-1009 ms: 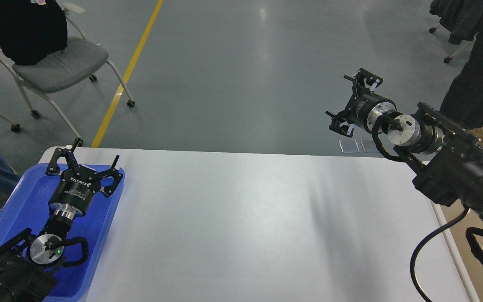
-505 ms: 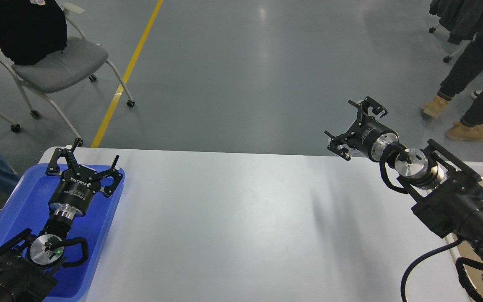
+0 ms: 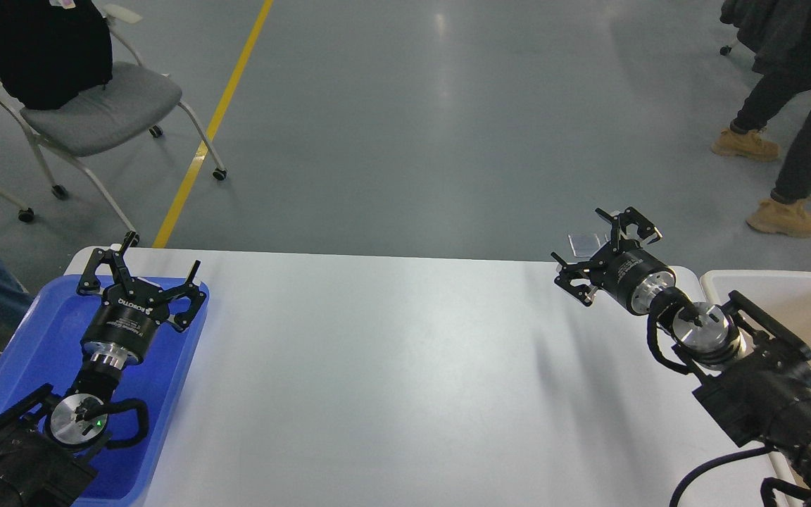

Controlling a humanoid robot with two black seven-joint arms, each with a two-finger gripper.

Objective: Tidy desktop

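The desktop (image 3: 391, 380) is a wide white tabletop with rounded corners, bare in the middle. My left gripper (image 3: 139, 271) is open and empty, held over the far end of a blue plastic tray (image 3: 18, 352) at the table's left edge. My right gripper (image 3: 604, 255) is open and empty, held low over the desktop's far right corner, fingers pointing away and to the left.
A beige tub with a white rim (image 3: 786, 296) stands at the right edge. A grey chair (image 3: 96, 105) stands on the floor at the far left beside a yellow floor line (image 3: 215, 120). A person's legs in tan boots (image 3: 775, 211) are at the far right.
My right arm has come down and back toward the table, its gripper now low over the far right corner. The tub is now less hidden. The person is still there. My left arm has not moved.
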